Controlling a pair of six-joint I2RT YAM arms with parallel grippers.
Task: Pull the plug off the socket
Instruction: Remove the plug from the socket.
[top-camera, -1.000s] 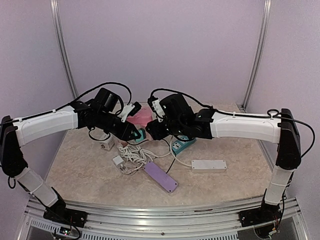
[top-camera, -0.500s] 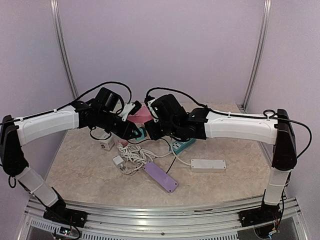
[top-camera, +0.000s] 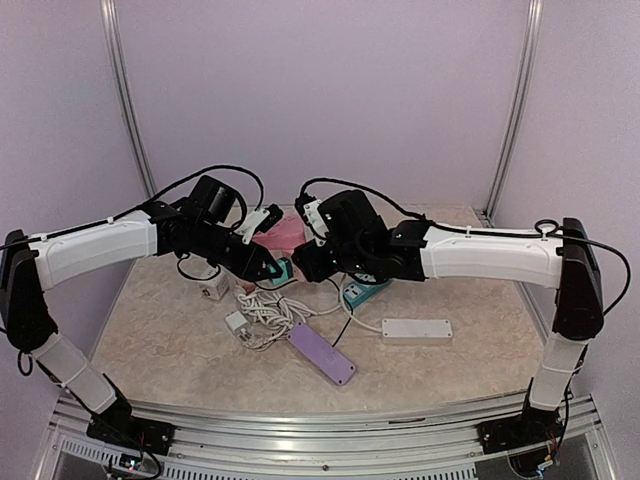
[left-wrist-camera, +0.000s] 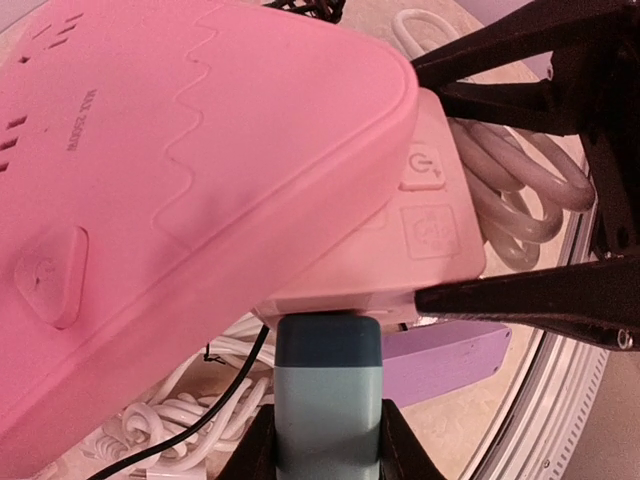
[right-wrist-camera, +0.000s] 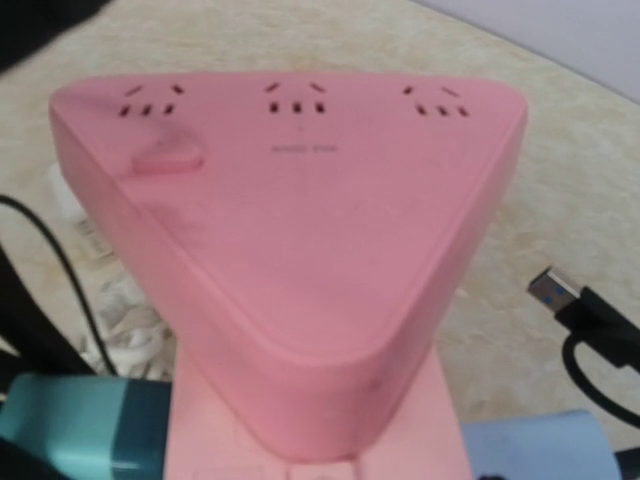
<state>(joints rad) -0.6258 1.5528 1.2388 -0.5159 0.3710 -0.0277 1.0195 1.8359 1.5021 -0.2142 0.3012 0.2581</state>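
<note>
Left end effector closed on the teal plug, which is seated in the pink socket just ahead of its fingers. Right end effector appears clamped across the socket's end. Light, rigid, smooth plastic: hold the plug's flanks and pull straight.

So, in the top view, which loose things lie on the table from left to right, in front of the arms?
White cube → white charger → purple strip → white strip. The cable coil and the teal piece overlap these, so I leave them out.
</note>
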